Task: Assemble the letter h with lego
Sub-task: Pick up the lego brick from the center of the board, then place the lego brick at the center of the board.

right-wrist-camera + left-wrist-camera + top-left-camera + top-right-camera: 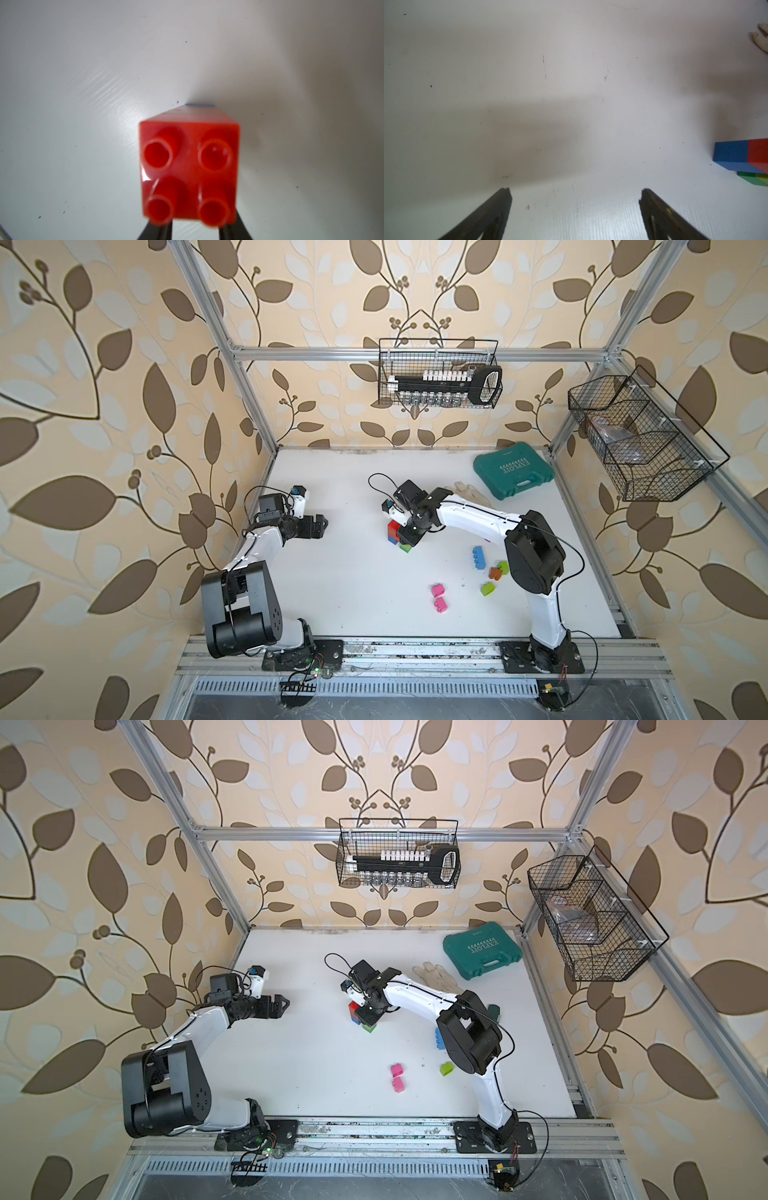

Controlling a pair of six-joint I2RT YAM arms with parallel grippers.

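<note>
A: Over the white tabletop [353, 572], how stands the left black two-fingered claw [575, 190]?
B: Spread wide, holding nothing, touching nothing, off at the table's left.
A: And the right claw [408, 540]?
B: Fingers close together, down at the mid-table stack of red, blue and green studded plastic bricks [394, 533]. Their tips hide behind the red four-stud top brick [190, 166]; what they pinch I cannot tell.
A: Loose pieces?
B: A long light blue brick [478, 558], pink bricks [437, 590], a lime brick [488, 588], an orange brick [495, 573], all on its side
</note>
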